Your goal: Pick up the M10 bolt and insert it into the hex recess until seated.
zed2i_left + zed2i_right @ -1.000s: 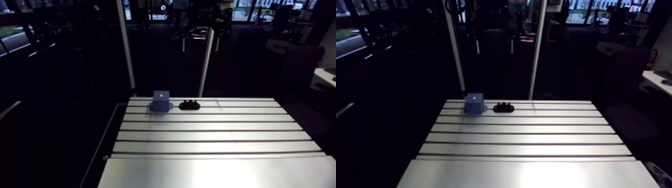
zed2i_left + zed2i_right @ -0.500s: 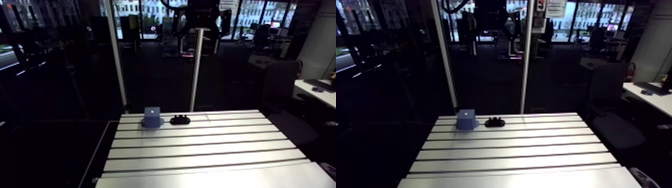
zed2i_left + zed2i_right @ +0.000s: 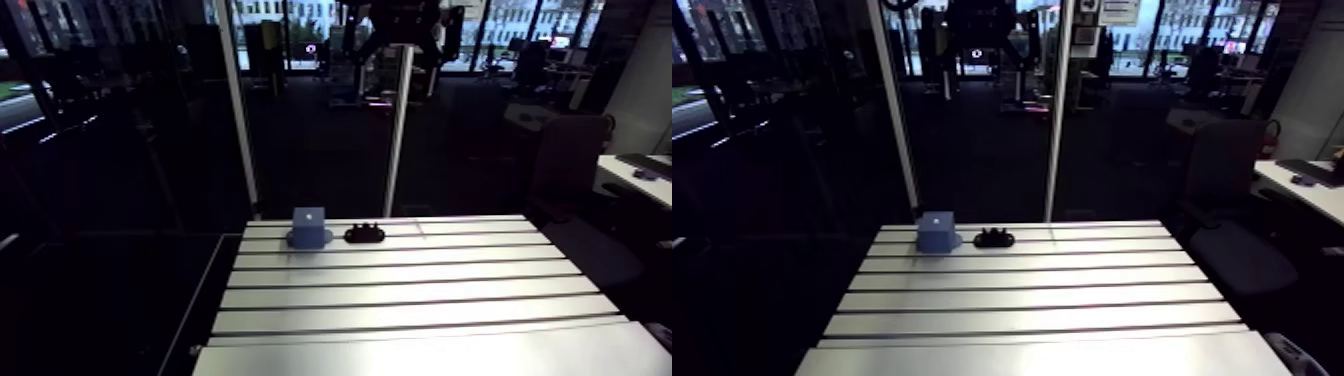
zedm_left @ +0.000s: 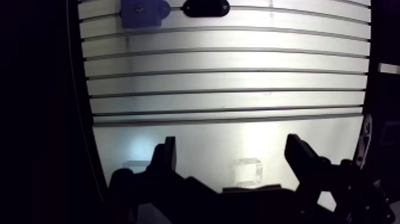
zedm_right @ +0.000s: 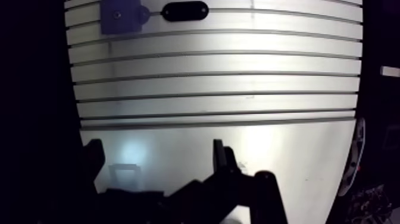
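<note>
Two dark fingers (image 4: 166, 158) of the gripper (image 4: 232, 149) stood wide apart in the wrist view and held nothing, with only bare metal showing between them. Under them lay the smooth, unslotted strip of the aluminium table (image 4: 238, 59), lit by a soft glare, and the gripper hung over this near strip without our being able to tell how high. Ahead of the fingers the surface ran on in long bands divided by dark slots (image 4: 226, 90), which looked bowed in this view and straight in the arm view. At the far end of the table, well apart from the gripper, we saw a blue block (image 4: 143, 10) and, just beside it with a narrow gap between, a low black oval piece (image 4: 205, 7). In the arm view the block stood upright as a small cube on a wider, rounded foot, with a small mark in the middle of its top face. We could not tell whether that mark was the hex recess. The black piece lay flat on the same far bands and carried a few small bumps on top. They were too small for us to say whether one of them was the M10 bolt, which we could not pick out anywhere else on the table.
</note>
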{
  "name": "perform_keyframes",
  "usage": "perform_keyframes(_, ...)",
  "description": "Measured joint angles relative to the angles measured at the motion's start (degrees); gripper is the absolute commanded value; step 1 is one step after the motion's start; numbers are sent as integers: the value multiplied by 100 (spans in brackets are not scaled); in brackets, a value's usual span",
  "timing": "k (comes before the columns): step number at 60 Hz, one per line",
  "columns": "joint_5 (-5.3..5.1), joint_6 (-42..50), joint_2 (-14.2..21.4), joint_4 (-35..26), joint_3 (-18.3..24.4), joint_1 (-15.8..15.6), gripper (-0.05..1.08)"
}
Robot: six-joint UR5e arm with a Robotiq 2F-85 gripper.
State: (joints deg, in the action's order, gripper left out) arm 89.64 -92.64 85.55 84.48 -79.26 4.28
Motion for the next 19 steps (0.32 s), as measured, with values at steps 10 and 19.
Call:
perform_keyframes(10,-7,7,-18,16,-13,-10,1)
perform_keyframes(19,-6,11,-60,24,-3,-10,1)
